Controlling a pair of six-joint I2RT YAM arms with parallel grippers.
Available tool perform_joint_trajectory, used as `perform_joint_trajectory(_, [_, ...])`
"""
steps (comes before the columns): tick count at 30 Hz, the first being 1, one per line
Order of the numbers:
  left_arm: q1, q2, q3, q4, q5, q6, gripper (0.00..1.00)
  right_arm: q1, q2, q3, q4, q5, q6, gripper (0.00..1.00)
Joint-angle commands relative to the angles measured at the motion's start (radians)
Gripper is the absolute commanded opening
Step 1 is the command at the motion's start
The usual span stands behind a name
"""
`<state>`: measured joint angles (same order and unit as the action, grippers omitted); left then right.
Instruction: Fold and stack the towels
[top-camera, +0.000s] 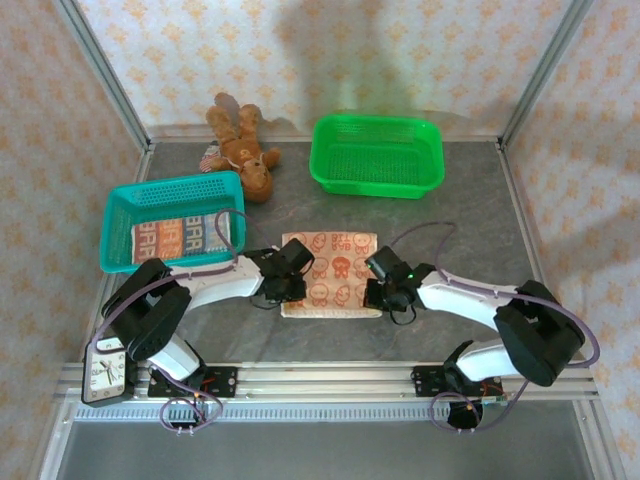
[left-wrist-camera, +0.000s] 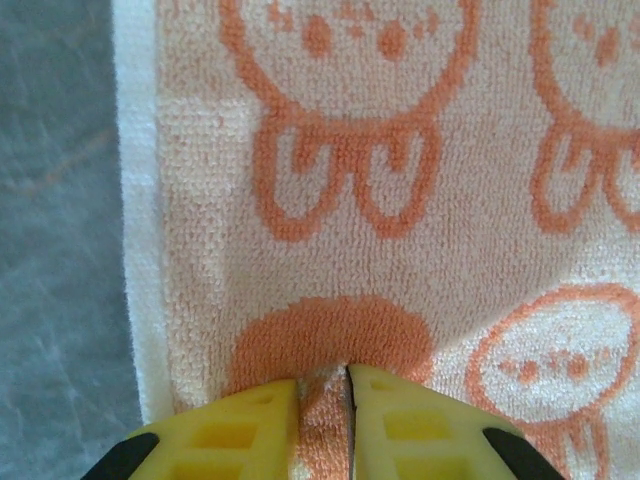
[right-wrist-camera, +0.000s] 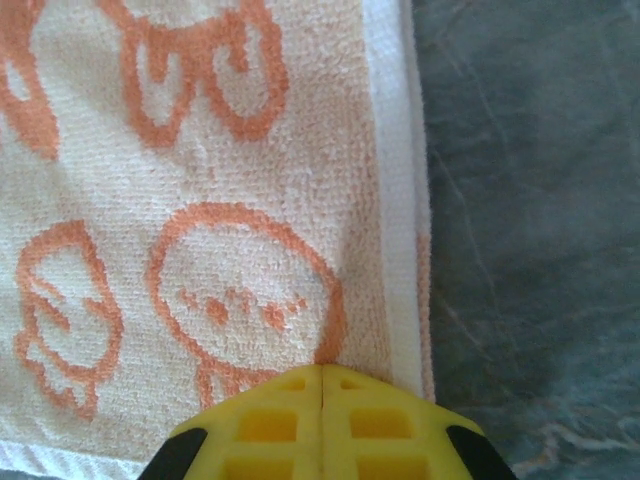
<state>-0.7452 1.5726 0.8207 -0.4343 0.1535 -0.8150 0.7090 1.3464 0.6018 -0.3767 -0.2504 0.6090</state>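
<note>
A peach towel (top-camera: 333, 270) lies spread flat — orange figures printed.

Overall light: bright, even and diffuse, with no hard glare.
Back wall (top-camera: 200, 50): a broad, soft-edged shadow darkens its top middle.
Desk (top-camera: 470, 215): only a faint, blurred shadow lies along the green basket (top-camera: 377, 155), whose colour is strongly saturated.
Top view sharpness: moderate; fine detail is soft, and the frame posts (top-camera: 105, 75) splay outward toward the corners.
Left wrist view: the towel (left-wrist-camera: 400, 230) loops are crisp; the yellow left tool (left-wrist-camera: 322, 385) at the bottom edge is slightly soft.
Right wrist view: the pile is sharp and evenly lit, the desk is darker, and the right tool (right-wrist-camera: 322, 372) is out of focus.
</note>
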Motion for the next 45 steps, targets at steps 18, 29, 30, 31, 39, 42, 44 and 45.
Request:
perform_joint_trajectory(18, [0.271,0.205,0.415,-0.197,-0.077,0.226,0.0,-0.214,0.33,0.519,-0.122,0.124,-0.211,0.0])
perform_joint_trajectory(29, [0.318,0.392,0.521,-0.172,-0.08,0.247,0.0,-0.287,0.553,0.654,-0.111,0.089,-0.275,0.0])
perform_joint_trajectory(30, [0.32,0.399,0.521,-0.172,-0.08,0.247,0.0,-0.291,0.565,0.659,-0.111,0.09,-0.282,0.0])
perform_joint_trajectory(31, [0.322,0.404,0.519,-0.172,-0.079,0.248,0.0,-0.295,0.571,0.66,-0.111,0.089,-0.288,0.0])
perform_joint_trajectory(39, [0.331,0.36,0.516,-0.192,-0.082,0.261,0.03,-0.304,0.564,0.666,-0.109,0.083,-0.313,0.0])
perform_joint_trajectory(42, [0.339,0.321,0.532,-0.202,-0.081,0.273,0.11,-0.308,0.519,0.672,-0.116,0.086,-0.312,0.1])
perform_joint_trajectory(44, [0.346,0.307,0.542,-0.204,-0.078,0.275,0.18,-0.312,0.497,0.676,-0.117,0.083,-0.314,0.17])
perform_joint_trajectory(45, [0.349,0.308,0.549,-0.203,-0.076,0.302,0.2,-0.317,0.491,0.681,-0.12,0.074,-0.315,0.2])
